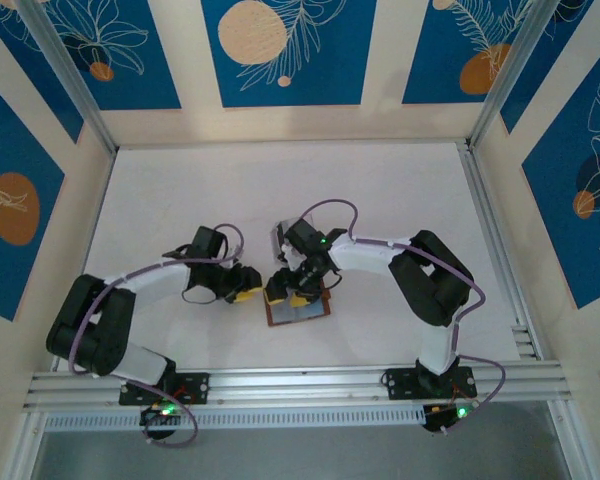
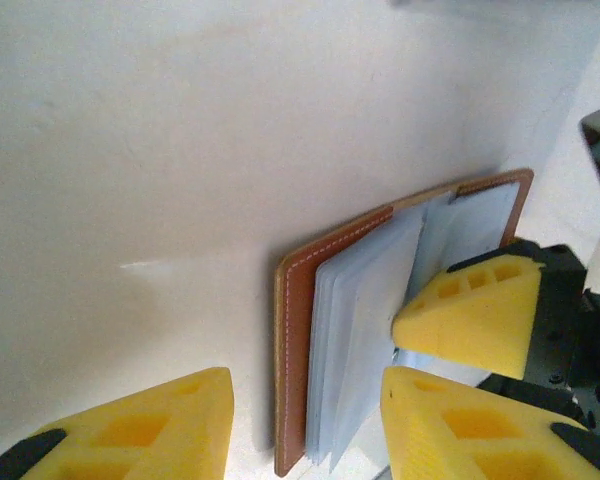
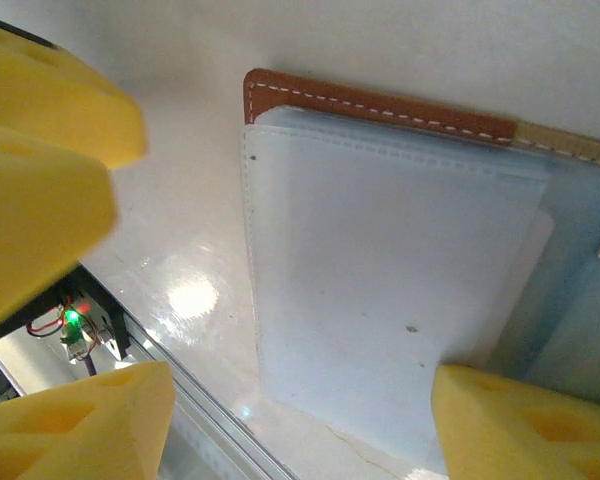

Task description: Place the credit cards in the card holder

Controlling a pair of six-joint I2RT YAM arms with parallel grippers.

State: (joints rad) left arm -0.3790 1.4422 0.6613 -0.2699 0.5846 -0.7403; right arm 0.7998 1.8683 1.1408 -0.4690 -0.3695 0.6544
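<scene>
At the near side of the white table [image 1: 180, 200], the left gripper [image 2: 308, 420] hovers low with its yellow jaws partly apart and holding nothing. The stitched edge of the small brown leather card holder [image 2: 293, 340] lies in the gap between them. The holder lies open and flat just beyond, its bluish-grey pocket leaves fanned upward. The right gripper [image 3: 300, 400] stands wide over them, gripping nothing, with one yellow fingertip [image 2: 475, 310] pressing a leaf down. Whether a thin grey credit card already sits in a pocket I cannot tell. The risks lie in that pinned leaf and the glossy surface: if the left jaws close on the edge they may pinch several leaves together or shove the holder sideways, and if the right fingertip lifts, the leaves may flop shut. Farther back, by the right wrist, sits a small pale object [image 1: 279, 240], too small to name.
</scene>
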